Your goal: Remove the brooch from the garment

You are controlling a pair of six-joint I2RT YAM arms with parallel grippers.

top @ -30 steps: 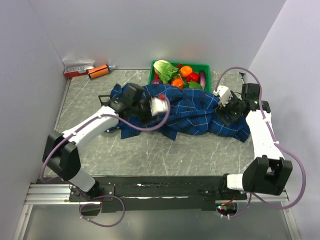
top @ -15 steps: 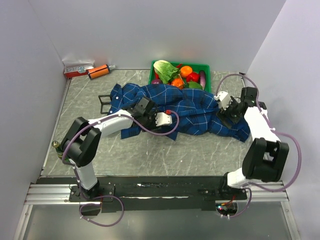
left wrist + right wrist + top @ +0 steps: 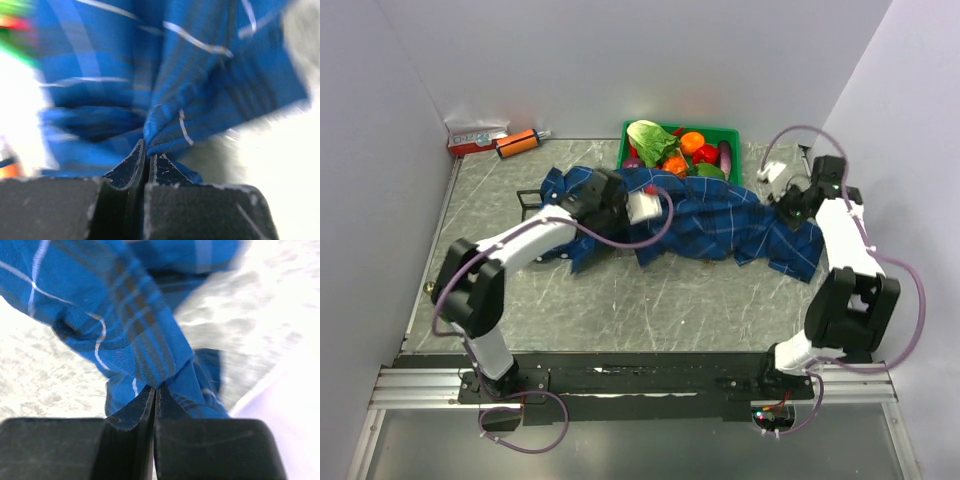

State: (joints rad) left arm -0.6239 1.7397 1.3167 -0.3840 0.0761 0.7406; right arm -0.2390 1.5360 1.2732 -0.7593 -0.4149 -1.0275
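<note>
The garment point(image 3: 710, 225), a dark blue plaid shirt, lies crumpled across the middle of the table between my two arms. My left gripper point(image 3: 623, 200) sits at its left part; in the left wrist view the left gripper point(image 3: 148, 151) is shut on a raised fold of the garment point(image 3: 165, 120). My right gripper point(image 3: 790, 208) is at the shirt's right end; in the right wrist view the right gripper point(image 3: 156, 389) is shut on a pinched ridge of the garment point(image 3: 140, 345). The brooch shows in no view; folds hide it.
A green crate point(image 3: 730, 129) of vegetables stands just behind the shirt. An orange tube point(image 3: 518, 143) and a red-and-white box point(image 3: 475, 137) lie in the back left corner. A small black frame point(image 3: 528, 202) lies by the shirt's left edge. Walls close in on both sides.
Both grippers went from open to shut on the fabric. The left arm swung back towards the shirt's upper left, the right gripper drew towards the far right, and the shirt shifted with them.
</note>
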